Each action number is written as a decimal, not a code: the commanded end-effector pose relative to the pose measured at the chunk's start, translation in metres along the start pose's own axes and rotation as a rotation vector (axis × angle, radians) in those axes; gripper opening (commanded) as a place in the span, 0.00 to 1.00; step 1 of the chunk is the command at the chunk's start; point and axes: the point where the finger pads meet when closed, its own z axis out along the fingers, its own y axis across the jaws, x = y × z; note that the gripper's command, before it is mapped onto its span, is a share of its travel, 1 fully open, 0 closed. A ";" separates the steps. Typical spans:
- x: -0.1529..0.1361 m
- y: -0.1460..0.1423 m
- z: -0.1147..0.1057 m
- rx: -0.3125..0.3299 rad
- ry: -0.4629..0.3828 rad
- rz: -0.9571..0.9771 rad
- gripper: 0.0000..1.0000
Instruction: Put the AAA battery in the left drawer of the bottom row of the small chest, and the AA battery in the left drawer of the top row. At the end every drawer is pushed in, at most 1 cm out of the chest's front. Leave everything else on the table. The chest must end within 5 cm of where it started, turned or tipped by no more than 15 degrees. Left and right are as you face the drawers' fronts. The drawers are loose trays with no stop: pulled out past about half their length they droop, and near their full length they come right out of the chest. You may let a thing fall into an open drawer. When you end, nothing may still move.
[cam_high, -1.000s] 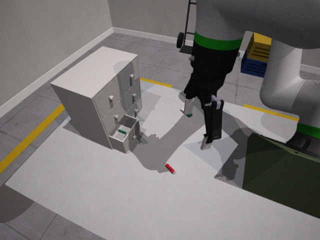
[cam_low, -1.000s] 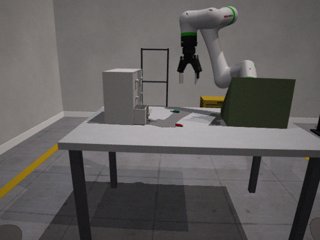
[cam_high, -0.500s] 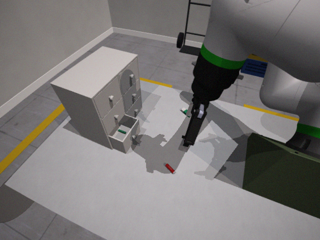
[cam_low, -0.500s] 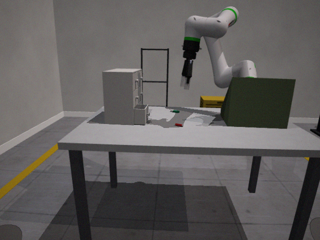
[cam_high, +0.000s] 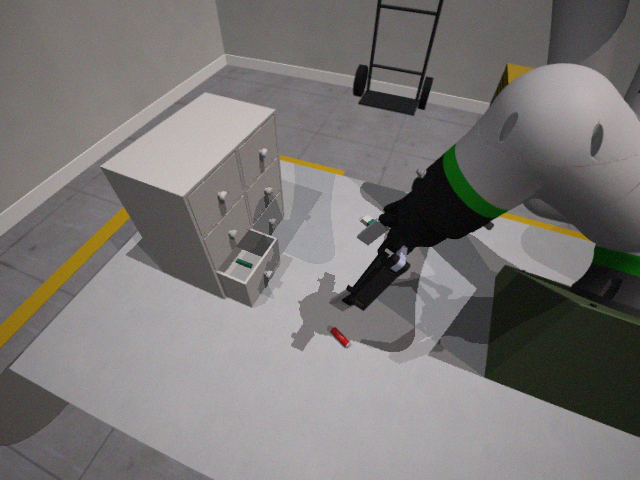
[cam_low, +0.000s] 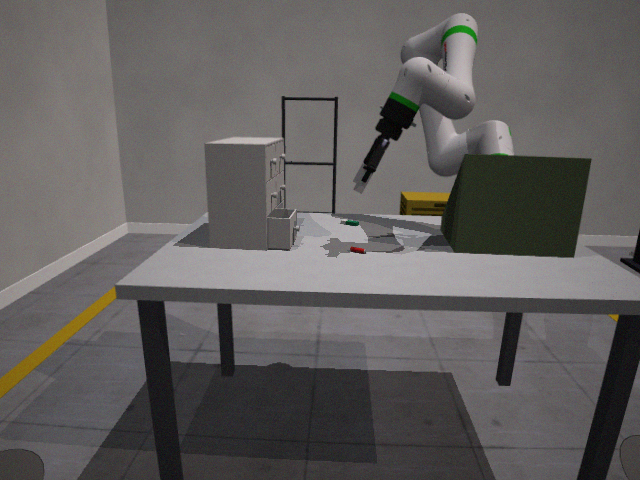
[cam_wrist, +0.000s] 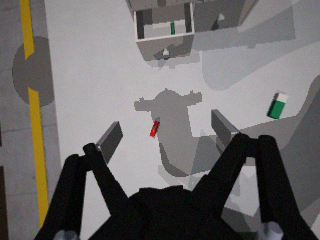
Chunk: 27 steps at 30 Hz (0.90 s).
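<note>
Behind the table, can see grey walls. At left of the top view, can find the chest, with bottom left drawer pulled out and green battery lying inside. Below centre, can notice red battery on the table; cannot read any size marking. Right of centre, can see the gripper raised above, spread wide, grasping nothing.

Hand turned, swung from upright to tilted; fingertips now lower, closer to chest.
</note>
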 end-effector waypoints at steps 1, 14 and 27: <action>0.013 0.009 0.023 -0.021 0.200 0.039 1.00; 0.021 0.009 0.049 -0.025 0.369 0.037 1.00; 0.023 0.009 0.055 -0.024 0.405 0.037 1.00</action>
